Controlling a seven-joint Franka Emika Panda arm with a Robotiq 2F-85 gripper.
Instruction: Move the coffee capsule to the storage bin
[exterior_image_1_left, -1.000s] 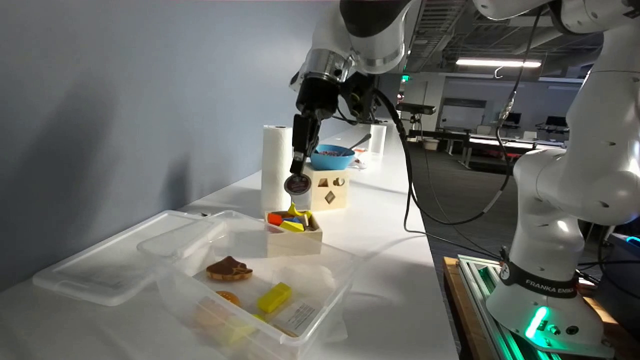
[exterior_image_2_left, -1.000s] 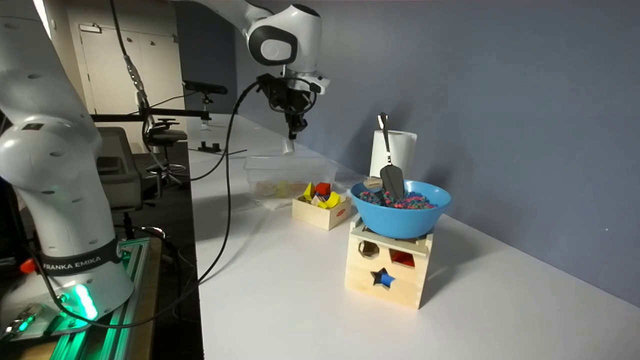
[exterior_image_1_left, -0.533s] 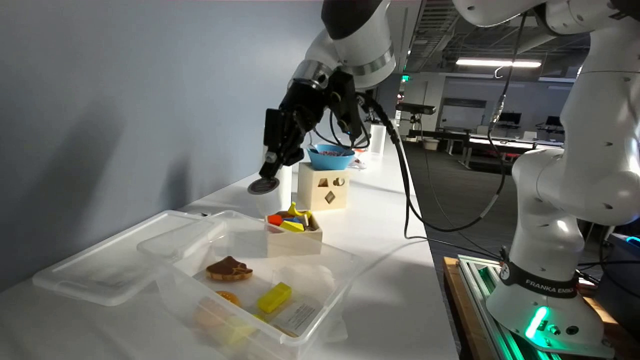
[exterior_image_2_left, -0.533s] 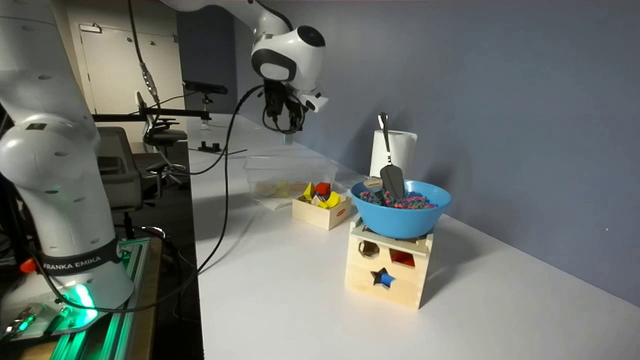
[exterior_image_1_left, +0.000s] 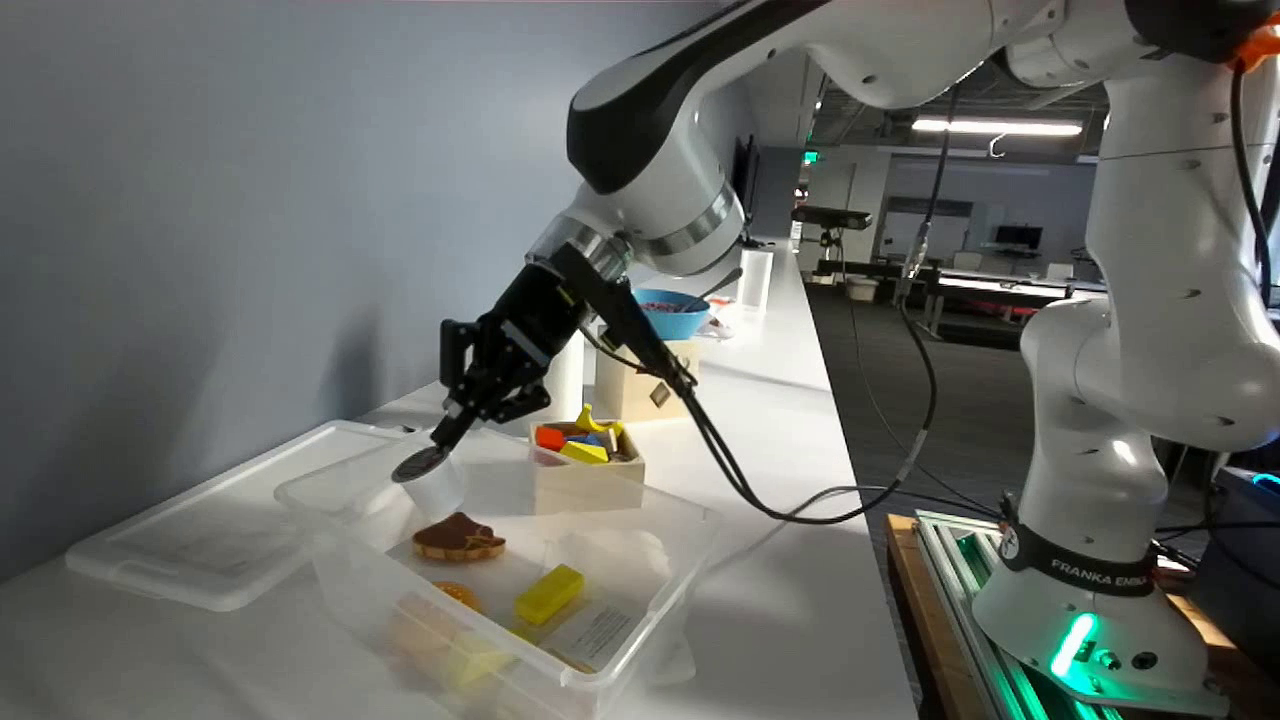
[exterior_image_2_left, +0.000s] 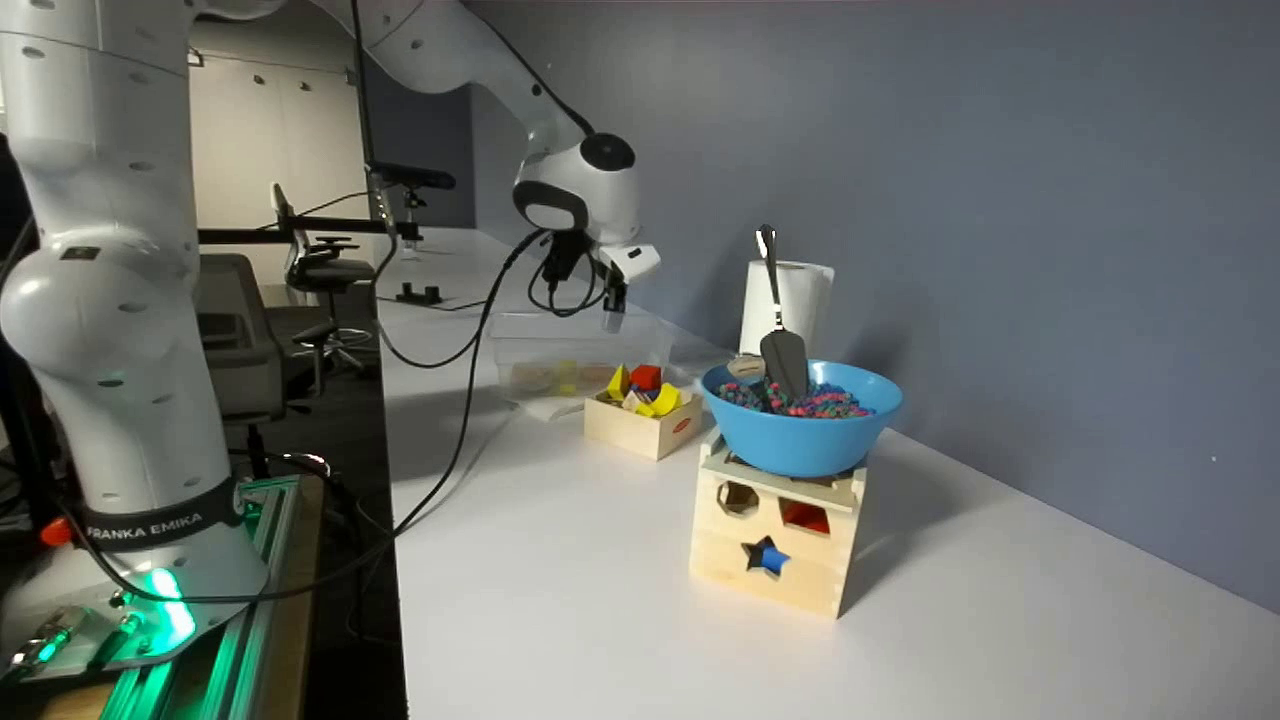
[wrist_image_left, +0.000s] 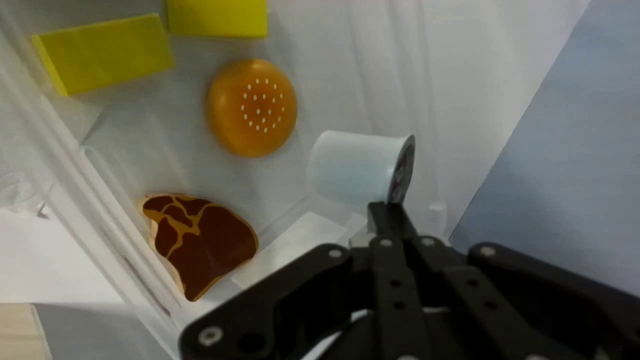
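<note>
The coffee capsule is a small white cup with a dark lid (exterior_image_1_left: 434, 487). My gripper (exterior_image_1_left: 441, 437) is tilted and shut on the capsule's rim. In the wrist view the fingertips (wrist_image_left: 387, 205) pinch the edge of the lid, and the capsule (wrist_image_left: 350, 167) hangs sideways. The storage bin is the large clear plastic container (exterior_image_1_left: 655, 605). The capsule is held above the bin, towards its wall side. The bin also shows in an exterior view (exterior_image_2_left: 520, 345), with the gripper (exterior_image_2_left: 614, 296) over it. Whether the capsule is below the bin's rim I cannot tell.
In the bin lie a brown toy steak (wrist_image_left: 200, 240), an orange toy bun (wrist_image_left: 252, 107) and yellow blocks (wrist_image_left: 105, 55). A clear lid (exterior_image_1_left: 200, 550) lies beside it. A wooden box of blocks (exterior_image_2_left: 640, 430), a shape cube (exterior_image_2_left: 770, 550) and a blue bowl (exterior_image_2_left: 800, 435) stand nearby.
My gripper has carried the capsule down and over the bin, from above the wooden box's side. It has tilted more. The bin and the other objects have not moved.
</note>
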